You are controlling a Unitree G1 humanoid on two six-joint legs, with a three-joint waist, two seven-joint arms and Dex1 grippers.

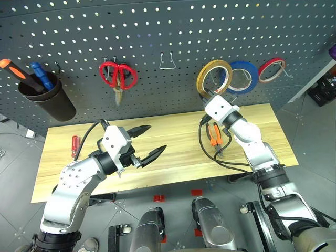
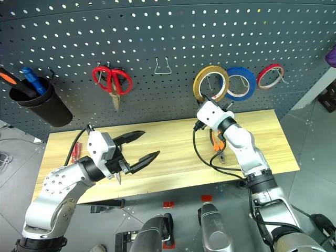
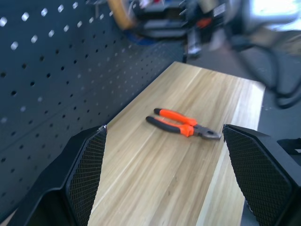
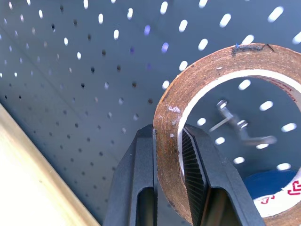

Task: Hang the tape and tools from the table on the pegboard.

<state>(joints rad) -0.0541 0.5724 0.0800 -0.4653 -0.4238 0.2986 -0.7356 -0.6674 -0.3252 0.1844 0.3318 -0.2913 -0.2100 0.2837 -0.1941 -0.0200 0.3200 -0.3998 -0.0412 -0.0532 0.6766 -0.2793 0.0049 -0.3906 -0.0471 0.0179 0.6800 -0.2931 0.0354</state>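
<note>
Amber tape ring is pinched through its rim by the closed right gripper at a pegboard hook; light, stiff, slick, so rim grip suits; left gripper is held wide open, empty.

Both arms are shiny silver with rounded shells and black joints. Each wrist has a white boxy block. Black cables loop beside the right arm. The fingers are black, pointed, with bumpy mesh pads.
</note>
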